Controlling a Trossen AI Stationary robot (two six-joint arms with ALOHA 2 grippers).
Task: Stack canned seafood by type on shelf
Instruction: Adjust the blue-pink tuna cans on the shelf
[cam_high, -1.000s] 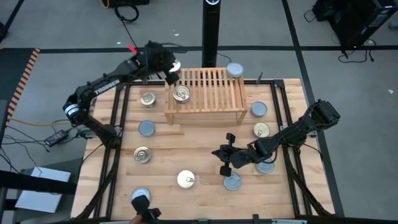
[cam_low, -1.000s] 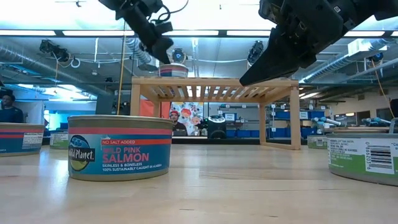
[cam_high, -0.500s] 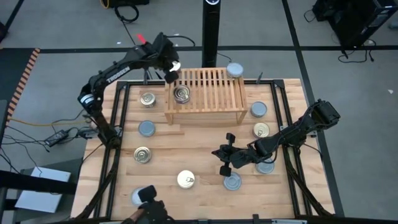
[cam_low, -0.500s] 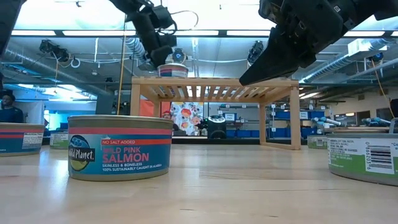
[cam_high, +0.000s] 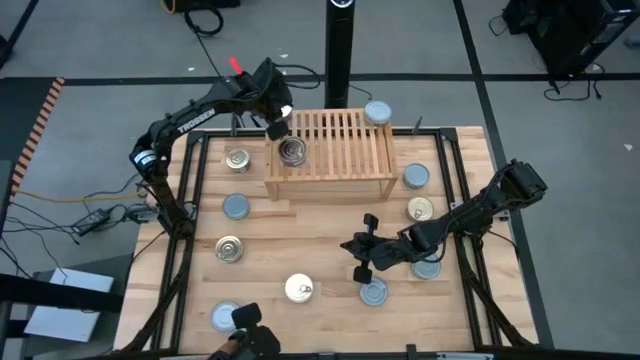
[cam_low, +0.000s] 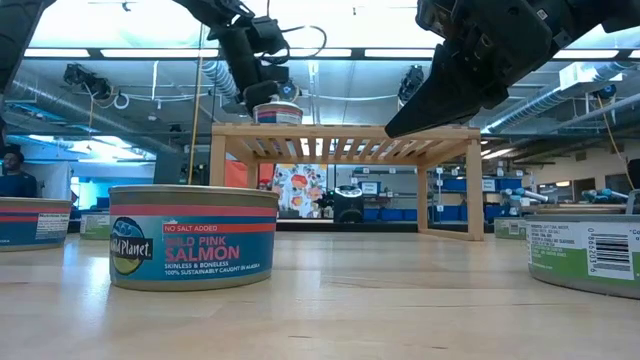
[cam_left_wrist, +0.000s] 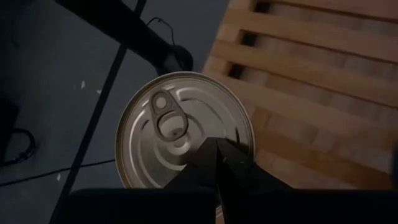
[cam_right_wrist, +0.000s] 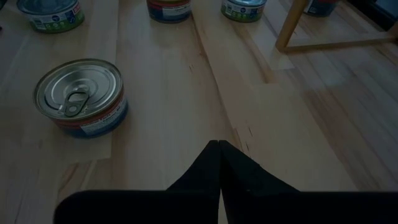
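The light-wood shelf (cam_high: 330, 150) stands at the table's far middle. One tin with a pull-tab lid (cam_high: 292, 152) rests on its slatted top near the left end and shows large in the left wrist view (cam_left_wrist: 168, 130). My left gripper (cam_high: 279, 127) is shut and slants down over that tin's lid (cam_low: 262, 96). My right gripper (cam_high: 362, 252) hangs shut above the table's right middle, with a pull-tab tin (cam_right_wrist: 81, 96) ahead of it. Several more tins of canned seafood stand around the table. My left gripper's shut fingertips (cam_left_wrist: 214, 152) stand over the tin's lid close to its rim (cam_left_wrist: 239, 134), coming slantwise from above on the shelf's far left. I cannot tell whether they touch the lid.
Loose tins stand left of the shelf (cam_high: 237, 158) (cam_high: 235, 206) (cam_high: 229, 249), near the front (cam_high: 299, 289) (cam_high: 373, 292) and at the right (cam_high: 421, 209) (cam_high: 416, 176). A blue-lidded tin (cam_high: 378, 112) sits by the shelf's far right corner. A dark object (cam_high: 250, 345) shows at the near edge.
My left gripper has come down toward the tin on the shelf and tipped more steeply downward, staying shut. The tin has kept its place. The dark object at the near edge has shifted toward the right.
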